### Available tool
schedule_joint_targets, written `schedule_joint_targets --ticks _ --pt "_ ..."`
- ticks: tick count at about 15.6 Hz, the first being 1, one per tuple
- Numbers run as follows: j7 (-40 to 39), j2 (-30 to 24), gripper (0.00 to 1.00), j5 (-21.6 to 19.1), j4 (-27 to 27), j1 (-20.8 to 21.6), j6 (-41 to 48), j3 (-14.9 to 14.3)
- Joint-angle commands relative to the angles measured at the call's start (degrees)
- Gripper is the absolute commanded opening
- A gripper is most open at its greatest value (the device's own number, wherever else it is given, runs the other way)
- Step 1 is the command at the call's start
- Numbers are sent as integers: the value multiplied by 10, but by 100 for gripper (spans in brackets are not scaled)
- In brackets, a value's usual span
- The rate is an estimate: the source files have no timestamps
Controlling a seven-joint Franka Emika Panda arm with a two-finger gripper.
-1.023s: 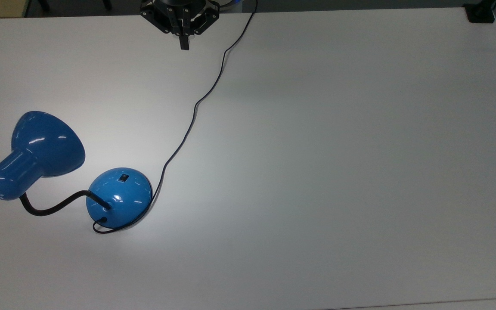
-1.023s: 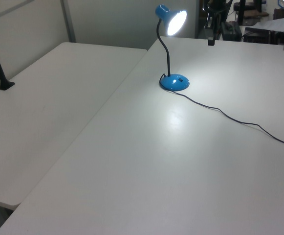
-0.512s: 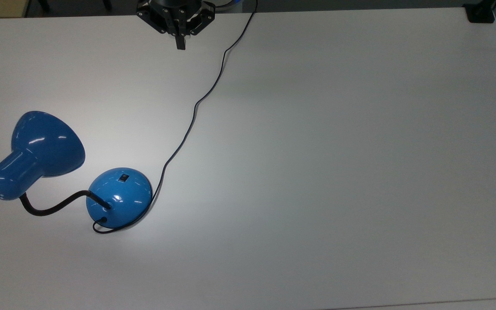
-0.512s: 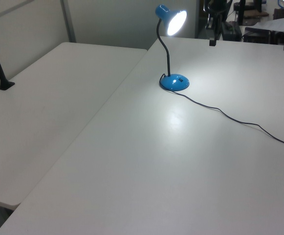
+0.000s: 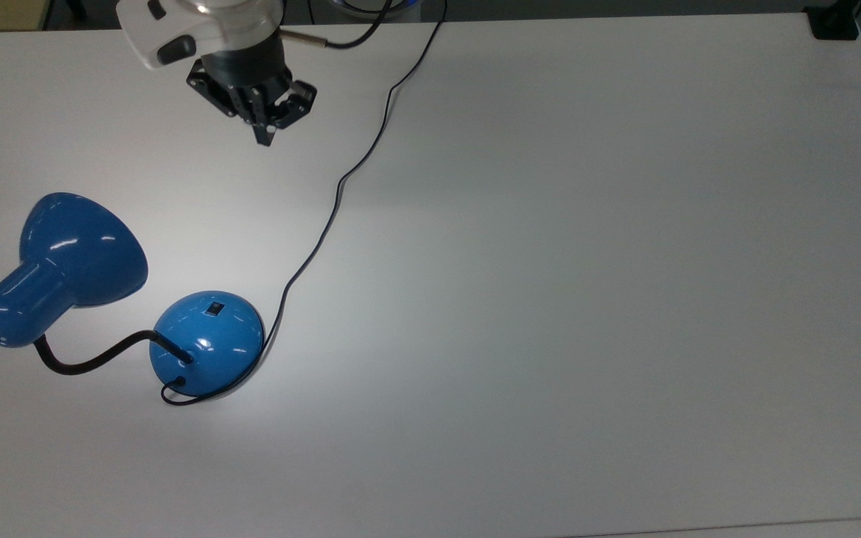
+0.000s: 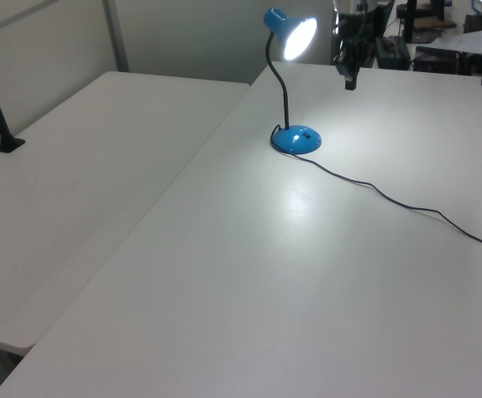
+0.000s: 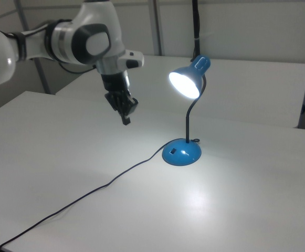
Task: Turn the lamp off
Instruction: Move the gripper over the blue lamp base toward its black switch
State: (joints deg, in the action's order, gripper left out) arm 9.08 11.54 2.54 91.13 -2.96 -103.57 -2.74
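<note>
One gripper (image 5: 264,137) hanging above the white table (image 5: 587,261), fingers pinched together to a single narrow tip, nothing held between them. Same gripper (image 7: 126,119) in the right view pointing down and clear of the tabletop, carried on the white and grey arm (image 7: 84,39). In the left view, gripper (image 6: 350,81) just to the left view's right of the lit shade.

Nearest to the fingertips: thin black cord (image 5: 337,198), passing to the top view's right of the gripper and then curving down and back under it toward the lamp's base. Not touched by the gripper.

Farther off, well apart from the gripper, toward the top view's lower left: lamp (image 5: 206,340), standing upright on its round blue base, small black rocker switch (image 5: 214,307) on the side of the dome facing the gripper. Black gooseneck (image 5: 90,360) rising from the base, bell-shaped blue shade (image 5: 72,258) beyond it, lower left of the gripper. Lamp (image 7: 186,84) switched on, bulb glowing, bright pool of light on the table around the base.

Farthest away: second white table (image 6: 75,191), across a seam at the left view's left.
</note>
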Motion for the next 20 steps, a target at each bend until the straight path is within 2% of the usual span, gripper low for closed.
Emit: schedule_joint_targets --ticks 1,9,20 --pt "47 30 0 -12 4 -19 -64 -1" --pt "46 110 0 -6 17 -35 -193 -1" --pt "45 165 0 0 13 -50 -303 -1"
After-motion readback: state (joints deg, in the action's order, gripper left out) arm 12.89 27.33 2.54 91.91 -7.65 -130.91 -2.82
